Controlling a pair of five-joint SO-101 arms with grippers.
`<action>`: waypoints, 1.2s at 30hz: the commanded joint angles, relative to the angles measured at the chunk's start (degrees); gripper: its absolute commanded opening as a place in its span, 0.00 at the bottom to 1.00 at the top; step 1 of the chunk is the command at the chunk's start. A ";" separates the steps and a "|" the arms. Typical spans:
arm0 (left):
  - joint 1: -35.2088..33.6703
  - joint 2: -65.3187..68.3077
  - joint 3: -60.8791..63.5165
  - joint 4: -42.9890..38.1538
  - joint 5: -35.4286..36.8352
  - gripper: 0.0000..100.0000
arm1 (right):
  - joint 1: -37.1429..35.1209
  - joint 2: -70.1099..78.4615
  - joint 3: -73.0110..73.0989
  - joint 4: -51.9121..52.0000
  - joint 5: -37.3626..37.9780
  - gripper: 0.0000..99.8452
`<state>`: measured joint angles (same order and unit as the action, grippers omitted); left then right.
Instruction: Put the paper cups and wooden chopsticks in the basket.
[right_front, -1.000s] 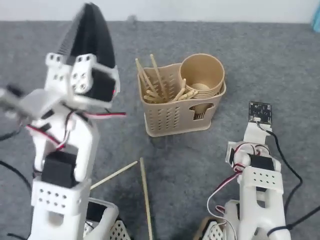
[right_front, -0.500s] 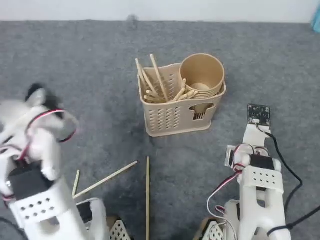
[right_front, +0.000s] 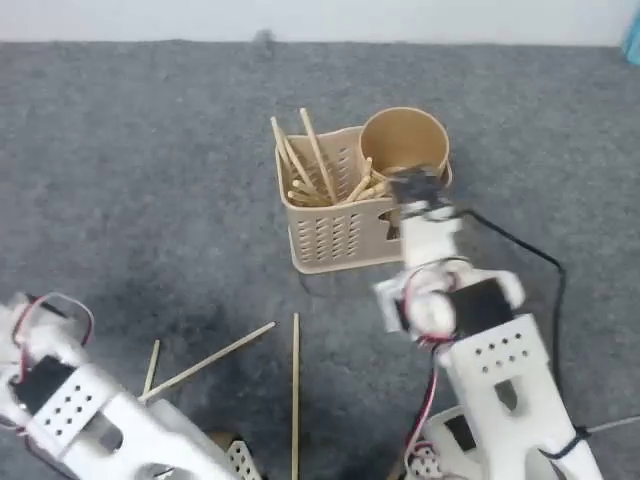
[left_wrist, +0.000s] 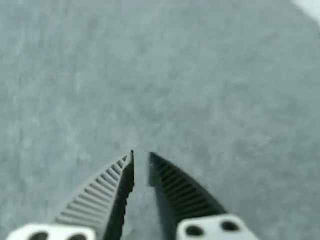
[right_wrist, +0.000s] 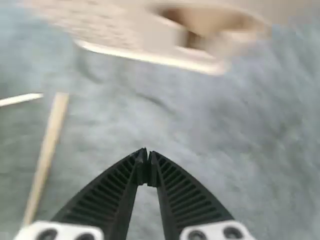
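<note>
The basket (right_front: 335, 225) sits just above the middle of the high view, and it's already pretty loaded: a paper cup (right_front: 403, 143) stands upright in its right half and a bunch of chopsticks (right_front: 312, 168) leans in the left half. We can't tell whether more cups are nested inside that one.

What's left, as far as we can see, is three loose chopsticks on the grey counter (right_front: 150, 150) below the basket. One long chopstick (right_front: 294, 395) lies almost straight up-and-down near the bottom centre, a slanted one (right_front: 207, 361) is to its left, and a short one (right_front: 150, 367) is further left. We see no loose cups on the counter. So we'd call it mostly done, with the stragglers to collect.

The right claw (right_wrist: 145, 152) is pinched closed on nothing, hanging over the counter with the long chopstick (right_wrist: 47, 145) off to one side. The left claw (left_wrist: 140, 154) has its jaws a sliver apart, empty, over bare counter. Neither is carrying anything.
</note>
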<state>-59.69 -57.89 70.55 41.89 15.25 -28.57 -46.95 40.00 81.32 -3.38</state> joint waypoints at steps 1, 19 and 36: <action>-1.32 -0.62 4.88 -3.96 -0.35 0.13 | -12.18 -1.27 -5.19 -1.36 -2.46 0.07; 3.69 -0.53 5.58 -5.63 -0.26 0.12 | -24.92 26.24 9.23 -39.96 -24.18 0.06; 3.78 -0.53 6.37 -5.71 -0.62 0.12 | -22.29 35.30 7.21 -40.48 -24.09 0.06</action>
<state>-56.44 -57.89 76.97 37.76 15.16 -52.22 -14.86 49.58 41.23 -26.95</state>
